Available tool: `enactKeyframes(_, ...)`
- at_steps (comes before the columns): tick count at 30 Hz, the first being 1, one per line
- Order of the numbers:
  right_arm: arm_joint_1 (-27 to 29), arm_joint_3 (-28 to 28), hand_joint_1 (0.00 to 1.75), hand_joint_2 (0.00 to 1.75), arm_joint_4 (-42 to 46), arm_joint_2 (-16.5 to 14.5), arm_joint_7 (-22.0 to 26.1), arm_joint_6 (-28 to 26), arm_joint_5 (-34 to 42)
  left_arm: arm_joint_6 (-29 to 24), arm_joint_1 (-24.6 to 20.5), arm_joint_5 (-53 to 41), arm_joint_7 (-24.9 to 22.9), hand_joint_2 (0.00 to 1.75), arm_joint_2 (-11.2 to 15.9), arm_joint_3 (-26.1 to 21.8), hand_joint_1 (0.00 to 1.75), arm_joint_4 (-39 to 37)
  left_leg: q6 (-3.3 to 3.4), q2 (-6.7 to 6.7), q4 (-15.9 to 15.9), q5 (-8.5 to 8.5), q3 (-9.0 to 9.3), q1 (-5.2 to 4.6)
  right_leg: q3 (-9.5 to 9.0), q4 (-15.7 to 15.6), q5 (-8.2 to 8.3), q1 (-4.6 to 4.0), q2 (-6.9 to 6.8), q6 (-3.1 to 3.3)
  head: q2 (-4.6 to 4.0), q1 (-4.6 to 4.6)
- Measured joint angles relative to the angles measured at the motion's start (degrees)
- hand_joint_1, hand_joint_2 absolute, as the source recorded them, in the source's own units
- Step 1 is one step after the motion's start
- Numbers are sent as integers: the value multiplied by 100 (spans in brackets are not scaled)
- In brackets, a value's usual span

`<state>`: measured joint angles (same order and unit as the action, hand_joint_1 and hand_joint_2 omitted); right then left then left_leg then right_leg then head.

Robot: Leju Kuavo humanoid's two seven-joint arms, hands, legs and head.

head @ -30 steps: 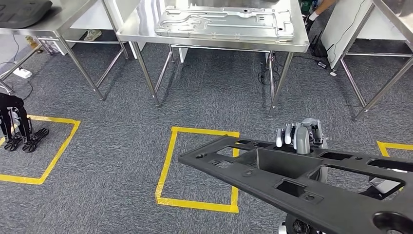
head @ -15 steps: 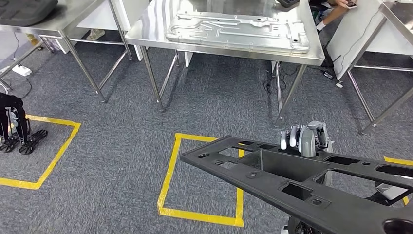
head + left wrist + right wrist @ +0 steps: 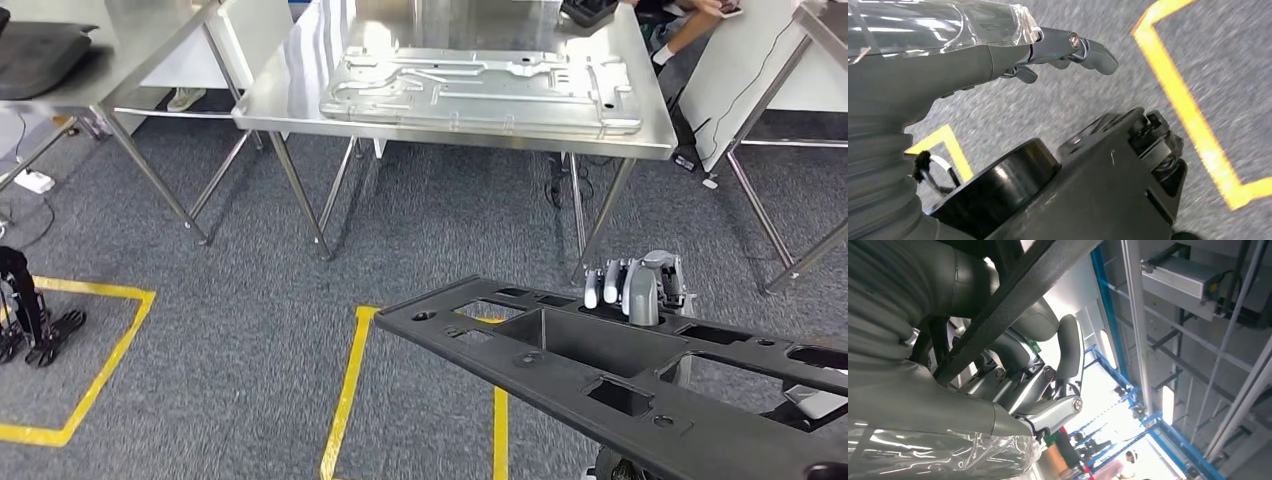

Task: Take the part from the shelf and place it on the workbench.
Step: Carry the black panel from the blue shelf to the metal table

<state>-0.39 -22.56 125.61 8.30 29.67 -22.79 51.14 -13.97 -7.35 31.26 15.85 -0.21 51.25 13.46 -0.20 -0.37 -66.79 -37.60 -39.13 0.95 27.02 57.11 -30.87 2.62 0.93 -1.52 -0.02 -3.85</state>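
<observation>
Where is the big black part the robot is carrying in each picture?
Head view: the black part stretches across the lower right, the right hand hooked over its far edge.
Left wrist view: not in it.
Right wrist view: a dark bar slanting across the top.
Shared landmark: the right hand.

A large embossed silver metal plate (image 3: pixel 480 88) lay along the near edge of the shiny steel surface (image 3: pixel 300 75), leaving its far part and a strip on the left bare. A black object (image 3: pixel 588 10) sat at the far right corner.
</observation>
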Motion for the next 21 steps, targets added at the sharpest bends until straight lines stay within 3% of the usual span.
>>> enactKeyframes(2,8,0,175,175,-1,-3,7,-1,10,0,18,5,0,175,10,0,0,1,24,25,636,1004,-22,-17,-262,-46,-192,11,16,-73,0,0)
enactKeyframes(3,14,0,175,175,4,-6,10,-1,22,-5,18,7,-1,175,14,0,0,1,45,31,824,1390,6,-32,-373,-110,-258,6,25,-118,0,1)
enactKeyframes(4,21,-1,175,175,13,-9,18,-1,34,-15,11,5,-3,175,18,1,0,2,77,24,927,1586,61,-45,-464,-133,-259,-5,37,-170,0,2)
enactKeyframes(6,26,-1,175,175,33,-12,43,-1,48,-50,-21,-6,-17,175,19,5,0,2,166,5,1007,1644,244,-33,-531,-28,-153,-18,31,-250,0,8)
enactKeyframes(8,27,1,175,175,40,-13,86,-3,37,-81,-38,-11,-38,175,21,14,0,1,266,-2,1084,1663,406,-13,-314,459,-48,-29,-1,-274,0,18)
enactKeyframes(9,33,2,175,175,40,-14,108,-10,19,-90,-41,-11,-46,175,24,19,0,1,305,-3,1108,1635,459,-15,-100,775,-117,-38,-20,-263,0,23)
enactKeyframes(11,43,2,175,175,42,-15,144,-35,-37,-106,-41,-11,-53,175,27,28,0,1,362,-11,1138,1553,539,-44,375,1274,-528,-77,-32,-235,0,27)
enactKeyframes(12,48,2,175,175,42,-15,157,-51,-68,-109,-35,-13,-53,175,26,33,0,2,380,-18,1142,1504,584,-63,558,1358,-755,-100,-32,-221,0,28)
enactKeyframes(13,53,2,175,175,42,-15,166,-65,-96,-113,-29,-14,-52,175,26,38,0,2,390,-25,1143,1452,636,-81,669,1295,-866,-122,-32,-206,0,28)
enactKeyframes(14,57,2,175,175,42,-15,174,-75,-116,-117,-24,-15,-51,175,26,43,0,2,396,-30,1143,1402,697,-100,707,1093,-790,-143,-32,-182,0,29)
enactKeyframes(15,61,2,175,175,43,-15,184,-84,-135,-119,-22,-16,-48,175,26,51,0,2,396,-32,1144,1353,760,-118,689,782,-533,-165,-36,-147,0,29)
enactKeyframes(17,69,3,175,175,48,-15,209,-106,-161,-122,-27,-15,-36,175,25,78,0,2,375,-32,1141,1269,851,-148,611,204,142,-216,-55,-52,0,29)
enactKeyframes(18,76,2,175,175,54,-16,220,-117,-173,-123,-30,-15,-29,175,24,95,0,2,352,-32,1141,1237,874,-160,587,39,379,-238,-62,-11,0,31)
enactKeyframes(19,83,2,175,175,63,-19,233,-124,-184,-122,-30,-15,-24,175,24,110,0,2,323,-30,1126,1224,886,-170,586,-25,497,-249,-65,28,0,33)
enactKeyframes(21,85,2,175,175,79,-25,251,-130,-208,-121,-30,-16,-15,175,26,127,0,2,270,-23,1087,1199,883,-176,565,-64,544,-235,-51,75,0,40)
